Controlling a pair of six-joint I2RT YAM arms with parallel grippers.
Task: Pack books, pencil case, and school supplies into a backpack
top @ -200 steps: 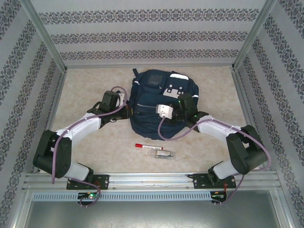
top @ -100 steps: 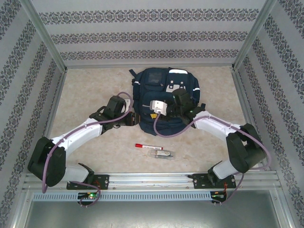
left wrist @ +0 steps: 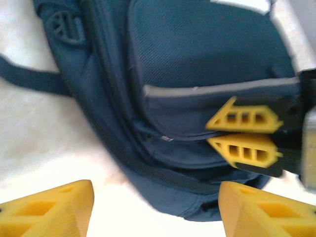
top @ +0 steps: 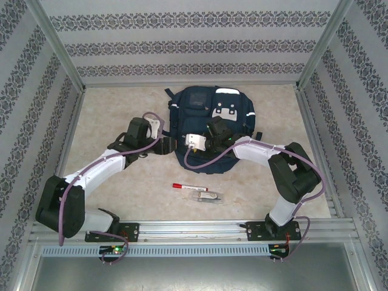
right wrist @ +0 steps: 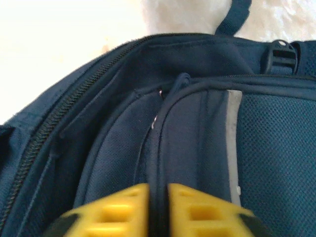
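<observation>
The navy backpack (top: 209,115) lies flat in the middle of the table. My right gripper (top: 197,145) is on its front, shut on a raised ridge of dark fabric (right wrist: 163,148) at the pocket edge; in the right wrist view the gripper (right wrist: 159,212) pinches it. In the left wrist view those shut yellow fingers (left wrist: 242,133) press against the backpack (left wrist: 197,59). My left gripper (top: 168,145) is open beside the bag's left lower corner, the jaws (left wrist: 155,212) wide with nothing held. The white marker with red cap (top: 182,187) and a clear-wrapped item (top: 206,196) lie in front of the bag. Books and pencil case are out of view.
Patterned walls with metal posts (top: 57,54) close in the table on three sides. A loose dark strap (left wrist: 29,79) trails from the bag onto the pale tabletop (top: 109,115). The arm bases sit on the rail (top: 194,230) at the near edge.
My left gripper has opened and drawn back slightly to the left. My right gripper slid left across the bag's front, opened briefly, then shut on the fabric ridge. The bag shifted a little.
</observation>
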